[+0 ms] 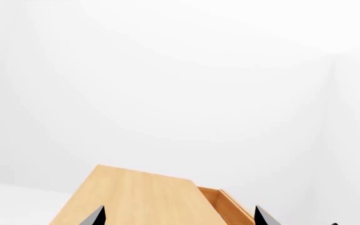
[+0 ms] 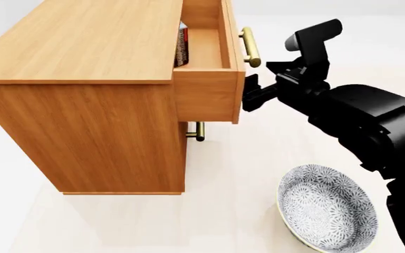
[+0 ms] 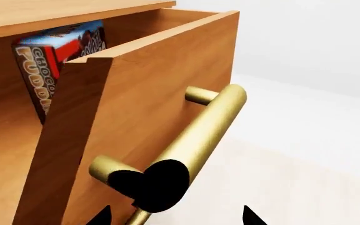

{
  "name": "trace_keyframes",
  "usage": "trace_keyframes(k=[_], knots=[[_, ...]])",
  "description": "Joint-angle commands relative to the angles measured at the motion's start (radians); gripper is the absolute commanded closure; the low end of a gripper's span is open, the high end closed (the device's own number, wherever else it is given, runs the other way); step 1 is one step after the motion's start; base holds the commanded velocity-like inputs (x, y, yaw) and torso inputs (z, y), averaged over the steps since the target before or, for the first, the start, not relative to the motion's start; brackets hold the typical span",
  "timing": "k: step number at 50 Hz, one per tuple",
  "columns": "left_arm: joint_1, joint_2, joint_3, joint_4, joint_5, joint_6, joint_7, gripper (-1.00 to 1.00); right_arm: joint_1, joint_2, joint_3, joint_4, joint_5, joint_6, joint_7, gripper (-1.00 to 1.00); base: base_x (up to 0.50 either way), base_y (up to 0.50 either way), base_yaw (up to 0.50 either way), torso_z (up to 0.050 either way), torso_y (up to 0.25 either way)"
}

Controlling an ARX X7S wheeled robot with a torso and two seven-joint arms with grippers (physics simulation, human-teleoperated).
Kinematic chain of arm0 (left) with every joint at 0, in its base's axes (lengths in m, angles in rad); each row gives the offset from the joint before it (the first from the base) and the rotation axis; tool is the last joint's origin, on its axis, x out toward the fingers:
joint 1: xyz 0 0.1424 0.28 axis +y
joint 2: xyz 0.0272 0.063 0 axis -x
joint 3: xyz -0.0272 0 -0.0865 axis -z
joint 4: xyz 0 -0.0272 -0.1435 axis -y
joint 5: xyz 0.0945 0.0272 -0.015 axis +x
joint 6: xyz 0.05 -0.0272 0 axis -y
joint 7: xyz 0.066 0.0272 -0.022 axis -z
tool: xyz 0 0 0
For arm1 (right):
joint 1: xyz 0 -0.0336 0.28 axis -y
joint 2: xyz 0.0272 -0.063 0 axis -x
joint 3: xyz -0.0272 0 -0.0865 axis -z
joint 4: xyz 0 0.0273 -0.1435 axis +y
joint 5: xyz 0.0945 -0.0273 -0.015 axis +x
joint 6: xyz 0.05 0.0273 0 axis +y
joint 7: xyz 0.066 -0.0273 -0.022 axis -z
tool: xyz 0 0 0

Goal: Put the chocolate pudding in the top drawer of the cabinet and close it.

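- Chocolate pudding [image 3: 55,56]: a small box with a blue edge and pale lettering, found standing on edge inside the top drawer [image 2: 210,100], leaned against the back where the drawer meets the cabinet [image 2: 83,105]. It lies beyond the drawer front as seen from the right gripper, so the placing step is judged done.
- Top drawer: pulled well out of the cabinet body, its brass bar handle [image 3: 198,136] facing the right arm. Closing is judged to be the step left.
- Right gripper [image 3: 174,216]: set just in front of the drawer face, at the near end of the handle. Two dark fingertips are seen spread apart at the edge of the wrist view with nothing between them, so the tool is read as released and empty. The position is judged fit for a push on the drawer front.
- Left gripper [image 1: 178,218]: held above the cabinet top, its fingertips parted and empty, kept clear of the drawer's travel.
- Lower drawer handle [image 2: 198,132]: seen below the open drawer, under the right gripper; that drawer appears closed.
- Patterned bowl [image 2: 329,208]: on the table, well apart from the gripper and toward the robot, not involved.
- Risk noted: an off-centre push may skew the drawer.
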State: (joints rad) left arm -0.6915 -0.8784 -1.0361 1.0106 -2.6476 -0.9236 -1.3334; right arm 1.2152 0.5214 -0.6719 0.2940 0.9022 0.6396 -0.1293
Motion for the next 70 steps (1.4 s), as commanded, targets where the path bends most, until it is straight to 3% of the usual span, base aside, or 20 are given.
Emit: trace_keyframes(k=[1,39,70], knots=[[0.0,-0.02,-0.013,0.004,-0.022,0.016,-0.011,-1.0,0.013,-0.08,-0.024,0.087,-0.041,-0.037,-0.027,-1.0,0.0,0.0,0.0,0.0,0.0],[0.0,-0.037,-0.018,0.005,-0.03,0.032,-0.016,-1.0,0.026,-0.193,-0.047,0.031,0.001,-0.018,-0.032,-1.0,0.0,0.0,0.0,0.0,0.0],[0.014,0.022,-0.022,-0.02,0.012,-0.04,0.011,-1.0,0.041,-0.266,-0.053,0.035,0.023,-0.028,-0.043,-1.0,0.0,0.0,0.0,0.0,0.0]])
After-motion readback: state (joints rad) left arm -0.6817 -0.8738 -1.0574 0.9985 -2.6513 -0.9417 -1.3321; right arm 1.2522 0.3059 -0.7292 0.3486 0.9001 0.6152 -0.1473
